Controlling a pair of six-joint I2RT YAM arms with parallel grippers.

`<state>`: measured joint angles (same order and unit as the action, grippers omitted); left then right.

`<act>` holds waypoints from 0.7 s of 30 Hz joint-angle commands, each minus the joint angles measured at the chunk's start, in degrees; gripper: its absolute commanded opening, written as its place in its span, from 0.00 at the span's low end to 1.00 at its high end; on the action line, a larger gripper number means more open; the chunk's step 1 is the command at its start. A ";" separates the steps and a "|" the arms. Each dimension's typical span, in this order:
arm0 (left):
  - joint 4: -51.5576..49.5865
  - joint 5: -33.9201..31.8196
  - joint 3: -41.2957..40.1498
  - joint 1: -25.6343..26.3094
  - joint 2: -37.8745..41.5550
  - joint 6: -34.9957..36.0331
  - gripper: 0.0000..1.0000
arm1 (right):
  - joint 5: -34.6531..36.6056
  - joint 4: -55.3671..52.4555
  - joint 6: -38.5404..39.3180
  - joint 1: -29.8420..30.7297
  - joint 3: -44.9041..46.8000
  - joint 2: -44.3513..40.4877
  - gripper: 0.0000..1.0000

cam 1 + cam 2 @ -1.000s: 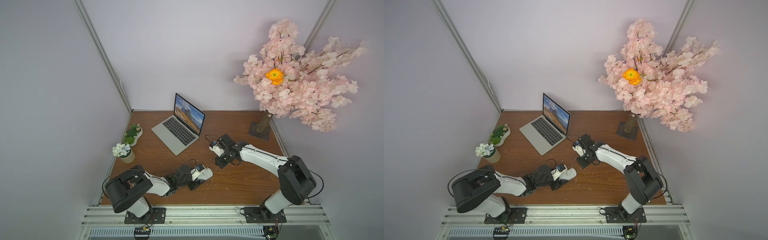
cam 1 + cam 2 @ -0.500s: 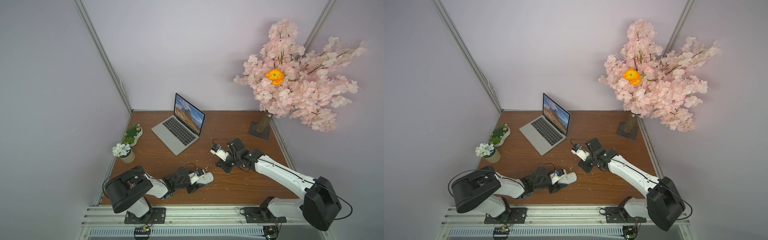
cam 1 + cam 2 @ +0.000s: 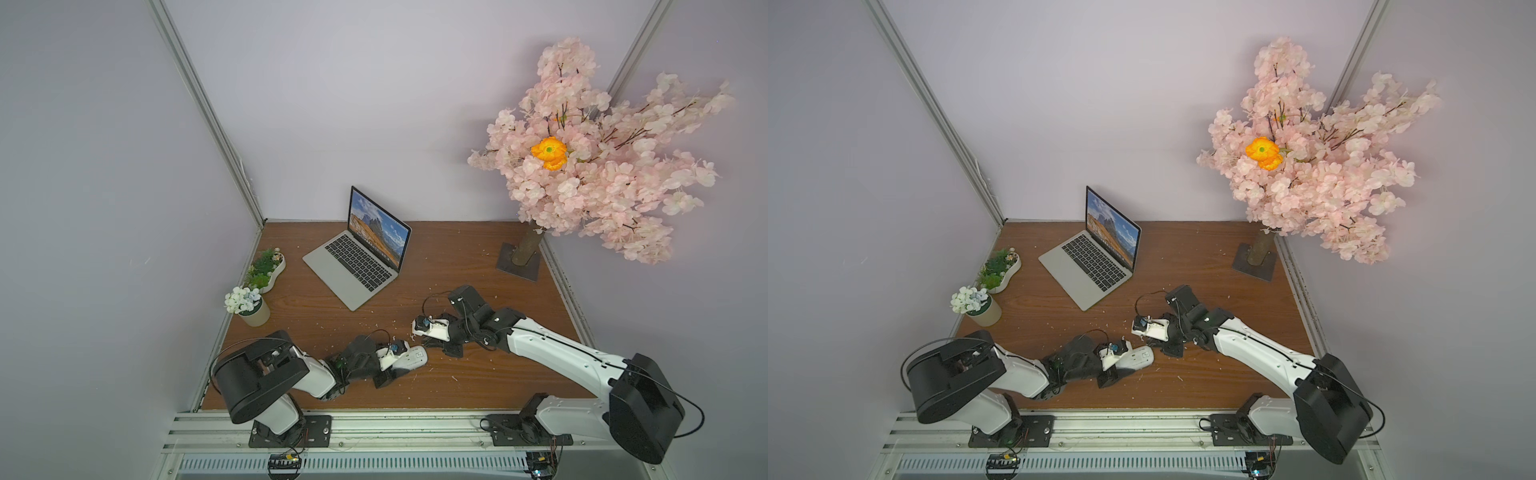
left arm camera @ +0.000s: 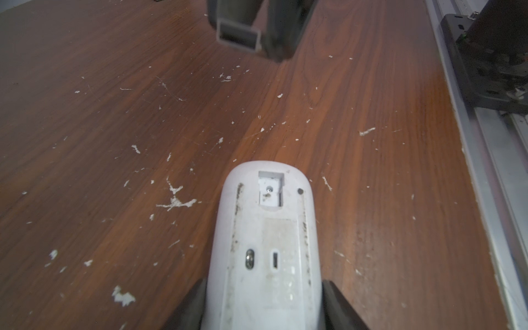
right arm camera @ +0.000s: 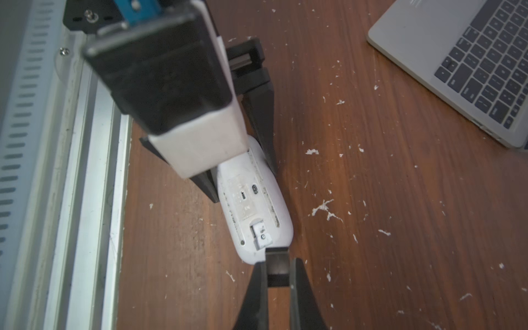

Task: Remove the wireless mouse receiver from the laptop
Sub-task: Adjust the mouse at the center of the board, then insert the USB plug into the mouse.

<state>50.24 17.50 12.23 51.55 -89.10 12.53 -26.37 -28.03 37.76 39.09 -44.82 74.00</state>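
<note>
Receiver (image 5: pixel 275 258) is out of the laptop (image 5: pixel 428 57), pinched in the right hand (image 5: pixel 278 268), long axis aimed forward. Just ahead lies the empty slot (image 5: pixel 261 234) of the upturned mouse (image 5: pixel 254 197) (left hand (image 4: pixel 264 303) clamps it); stowing looks next.

Two robot arms stretch low and inward, their tips nearly meeting. The left arm (image 3: pixel 307 374) lies almost flat, its left gripper (image 3: pixel 397 362) clamped on a mouse (image 4: pixel 264 243) (white underside up). The right arm (image 3: pixel 552 353) slants down from its base, its right gripper (image 5: pixel 278 274) pinching a small dark receiver (image 5: pixel 276 263) between its fingertips.
</note>
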 commanded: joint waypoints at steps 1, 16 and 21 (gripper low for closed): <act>-0.37 0.89 -0.73 0.48 -0.24 0.76 0.42 | -0.28 1.78 6.61 1.32 0.50 2.00 0.00; -3.74 1.42 0.87 0.54 -0.63 1.70 0.42 | 1.07 7.67 9.20 2.81 4.63 5.43 0.00; -4.21 1.41 1.02 0.57 -0.86 1.79 0.42 | 1.30 8.92 9.02 2.96 4.74 6.37 0.00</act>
<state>49.54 18.00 12.53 51.55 -89.10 13.37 -25.47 -21.26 46.39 41.67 -40.38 79.85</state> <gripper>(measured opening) 0.573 0.097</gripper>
